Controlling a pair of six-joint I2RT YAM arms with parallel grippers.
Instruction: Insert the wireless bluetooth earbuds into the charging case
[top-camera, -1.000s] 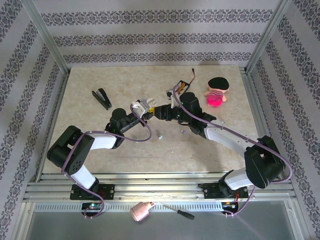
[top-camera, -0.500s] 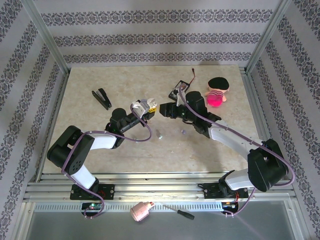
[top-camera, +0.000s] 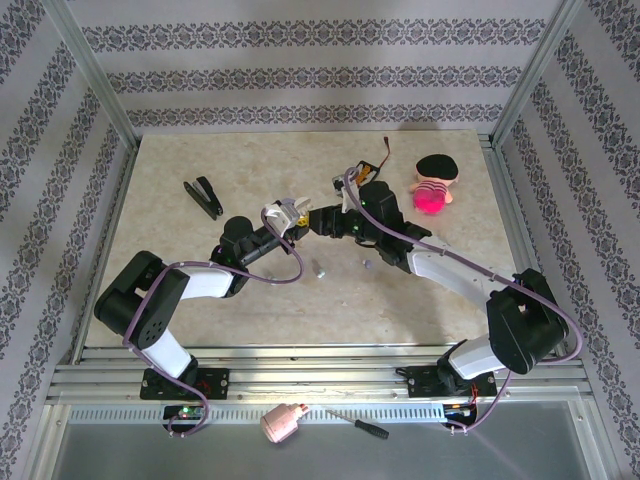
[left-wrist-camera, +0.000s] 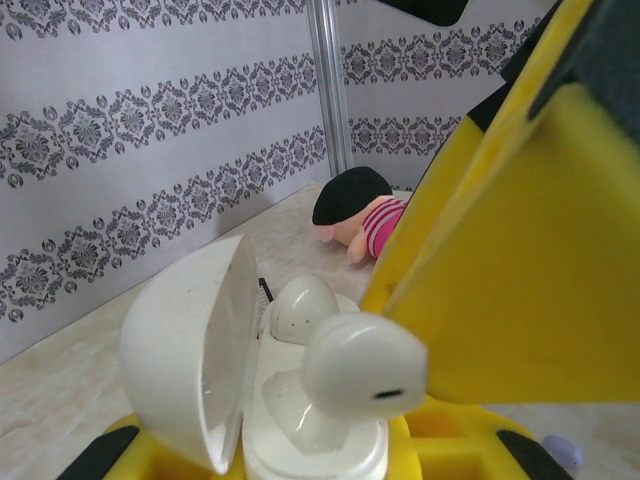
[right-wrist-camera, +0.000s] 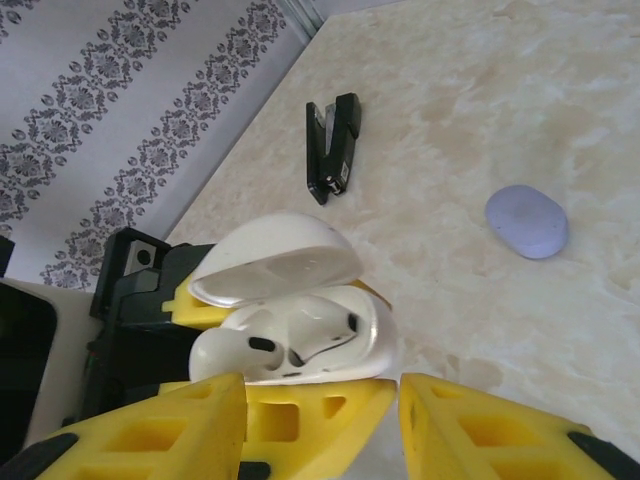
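Left fingers (left-wrist-camera: 430, 445): clamping the white case (right-wrist-camera: 290, 262) at its base, lid standing open, above mid-tabletop (top-camera: 250, 160). Right fingers (right-wrist-camera: 500, 435): standing parted, gripping nothing, one resting against an earbud (left-wrist-camera: 365, 365) that is sitting half out of its well. Second earbud (left-wrist-camera: 300, 305): sitting in the well beside it. Lavender oval (right-wrist-camera: 527, 222): lying on the tabletop, apart from the case. Stapler (top-camera: 205, 196): lying far left. Doll (top-camera: 435, 185): lying far right.
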